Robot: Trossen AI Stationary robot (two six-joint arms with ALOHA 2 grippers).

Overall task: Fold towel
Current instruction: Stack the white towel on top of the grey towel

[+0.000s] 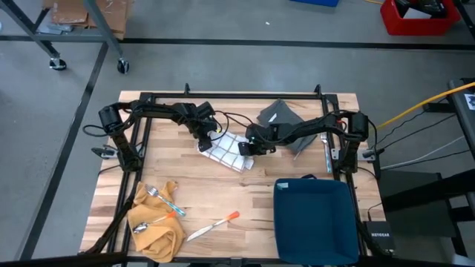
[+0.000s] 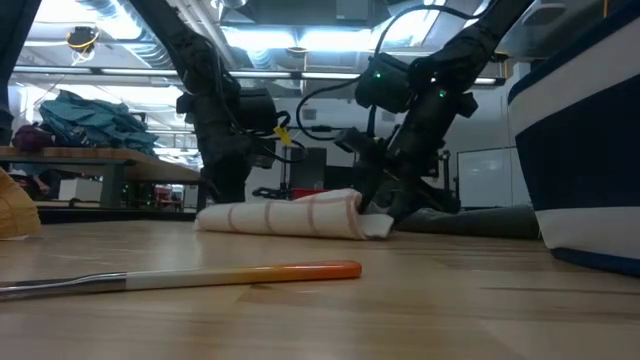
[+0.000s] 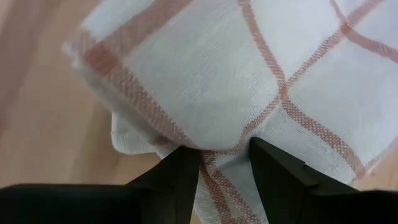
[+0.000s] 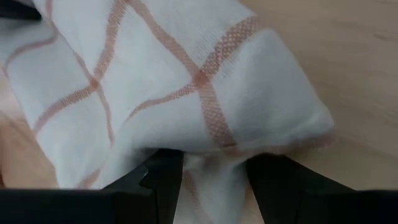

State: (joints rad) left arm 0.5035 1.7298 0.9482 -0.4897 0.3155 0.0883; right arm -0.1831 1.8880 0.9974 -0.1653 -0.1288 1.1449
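Note:
A white towel with thin red checks [image 1: 228, 153] lies folded in several layers on the middle of the wooden table, and shows as a low roll in the low view [image 2: 285, 217]. My left gripper [image 1: 205, 141] is at the towel's left end and my right gripper [image 1: 247, 148] at its right end. Each is part open around cloth. The left wrist view fills with the towel [image 3: 249, 74] above my left gripper [image 3: 224, 152]. The right wrist view shows the towel's folded end [image 4: 155, 81] above my right gripper [image 4: 214, 158]. My left gripper has bunched cloth at the towel's left end [image 3: 225, 163] between its two fingers, slanting down from the far left. Several layers pass between the fingers. The towel lies slack on the table. My right gripper has cloth under the folded right end [image 4: 211, 171] between its two fingers, slanting down from the right. The rounded fold sits just beyond the fingers, and the towel rests on the table.
A dark blue bin [image 1: 312, 215] stands at the near right. A yellow cloth with a fork and spoon [image 1: 156, 222] lies near left. An orange-handled knife [image 1: 215, 225] lies near the front edge. A grey cloth [image 1: 278, 115] lies at the far side.

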